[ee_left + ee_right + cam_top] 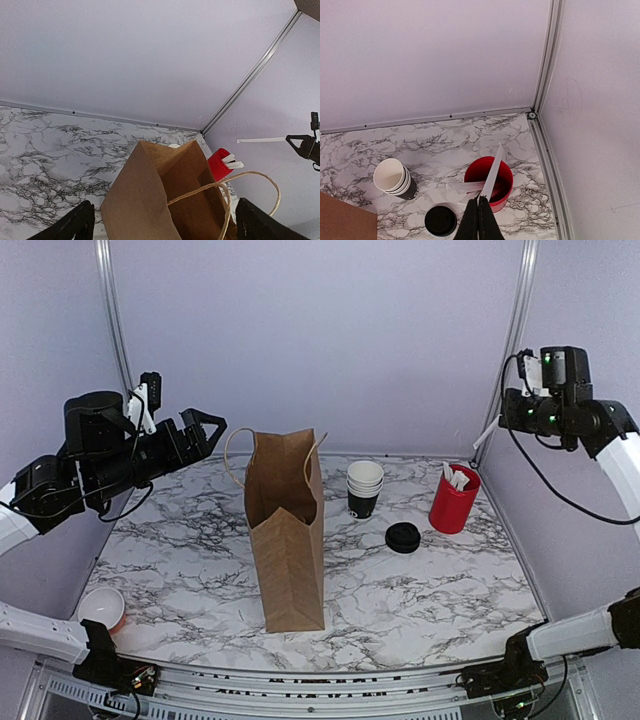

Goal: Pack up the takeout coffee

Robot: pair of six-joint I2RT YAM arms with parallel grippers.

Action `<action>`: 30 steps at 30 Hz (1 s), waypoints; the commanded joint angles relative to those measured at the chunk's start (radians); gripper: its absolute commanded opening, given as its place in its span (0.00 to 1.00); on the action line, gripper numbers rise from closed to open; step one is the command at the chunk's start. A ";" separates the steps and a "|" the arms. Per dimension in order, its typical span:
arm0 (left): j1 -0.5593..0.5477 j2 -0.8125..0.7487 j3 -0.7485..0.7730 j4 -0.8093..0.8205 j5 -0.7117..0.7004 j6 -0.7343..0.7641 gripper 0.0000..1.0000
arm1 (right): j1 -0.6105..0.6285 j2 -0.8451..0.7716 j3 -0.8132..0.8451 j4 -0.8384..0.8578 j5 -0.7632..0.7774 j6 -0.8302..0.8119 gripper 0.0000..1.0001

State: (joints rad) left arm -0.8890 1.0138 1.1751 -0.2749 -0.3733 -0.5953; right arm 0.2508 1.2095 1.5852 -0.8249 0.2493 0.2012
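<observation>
Right gripper (480, 212), raised at upper right, pinches a white stick (492, 171); left gripper (207, 426) hangs spread wide, upper left. Takeout coffee (403, 537) sits right of centre on the counter (450, 590), near a red cup (453, 502).

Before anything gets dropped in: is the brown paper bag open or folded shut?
Open and upright. The brown paper bag stands on the marble table, mouth gaping; the left wrist view looks into it.

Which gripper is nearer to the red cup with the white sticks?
Right. The right gripper hangs above the red cup, shut on a white stick. The left gripper is far to the cup's left, open, beyond the brown paper bag.
</observation>
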 commanded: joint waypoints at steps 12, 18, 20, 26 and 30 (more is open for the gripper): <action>0.009 0.005 -0.005 0.015 0.013 0.000 0.99 | 0.018 -0.080 0.106 0.044 -0.078 -0.034 0.00; 0.009 0.008 -0.004 0.015 0.014 -0.002 0.99 | 0.018 -0.089 0.133 0.071 -0.127 -0.038 0.00; 0.009 0.009 -0.004 0.016 0.014 -0.001 0.99 | 0.017 -0.092 0.139 0.082 -0.152 -0.038 0.00; 0.009 0.008 -0.003 0.017 0.014 -0.002 0.99 | 0.017 -0.092 0.154 0.107 -0.219 -0.038 0.00; 0.009 0.006 -0.005 0.016 0.016 -0.002 0.99 | 0.018 -0.095 0.155 0.131 -0.254 -0.034 0.00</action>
State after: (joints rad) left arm -0.8875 1.0203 1.1751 -0.2745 -0.3660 -0.5953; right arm 0.2573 1.1271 1.7050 -0.7425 0.0517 0.1715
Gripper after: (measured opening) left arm 0.993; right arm 0.005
